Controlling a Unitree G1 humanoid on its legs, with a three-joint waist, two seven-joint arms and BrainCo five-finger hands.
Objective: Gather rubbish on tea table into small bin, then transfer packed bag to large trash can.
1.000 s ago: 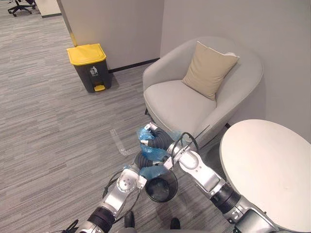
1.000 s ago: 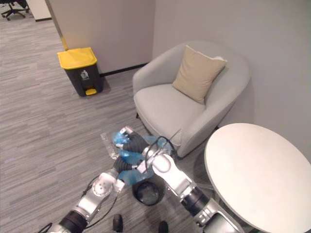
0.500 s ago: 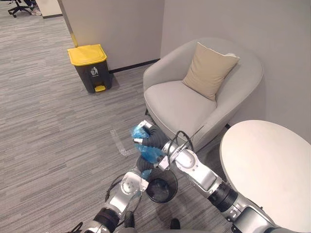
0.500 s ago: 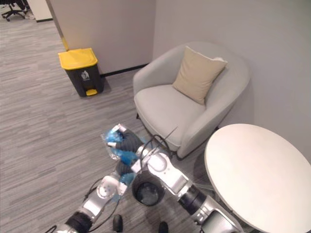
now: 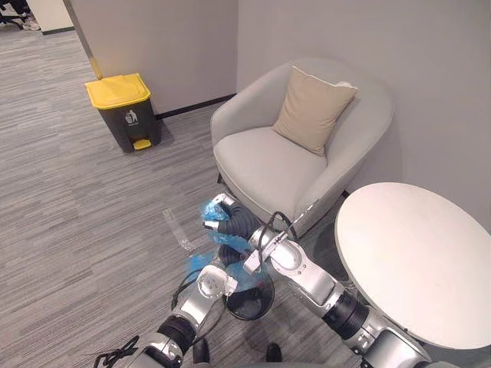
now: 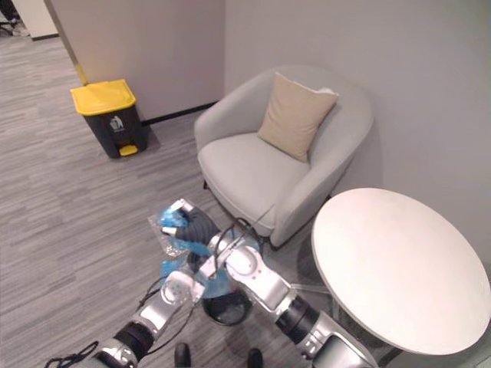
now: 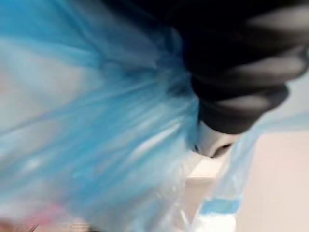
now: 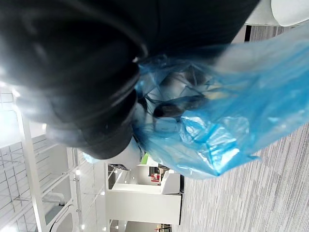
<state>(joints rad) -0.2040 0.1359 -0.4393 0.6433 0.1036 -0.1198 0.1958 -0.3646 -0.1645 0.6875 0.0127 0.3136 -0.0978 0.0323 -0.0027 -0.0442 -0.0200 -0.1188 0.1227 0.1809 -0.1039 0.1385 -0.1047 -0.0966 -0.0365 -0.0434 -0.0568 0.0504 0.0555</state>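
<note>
Grey striped carpet runs across the room to a pale wall. A large trash can (image 5: 119, 107) with a yellow lid stands well off at 10 o'clock, and a light armchair (image 5: 268, 165) with a tan cushion (image 5: 311, 107) sits at 12. The round white tea table (image 5: 414, 257) is close in at 4 o'clock.

From where I stand, the small bin (image 5: 249, 297), black and round, sits on the floor right at the robot's feet, beside the table. Above it both hands are wrapped up in the blue bag (image 5: 230, 241).

The right hand (image 5: 227, 217) is the higher one. Its fingers are curled tight into the gathered plastic, dark tips showing through the film in its wrist view.

The bag is drawn out long, its axis running from that hand at 11 o'clock down toward 5 o'clock. Its lower end reaches the bin's mouth.

The left hand (image 7: 231, 92) is lower, buried in blue folds just over the rim. I cannot tell how its fingers are set.
</note>
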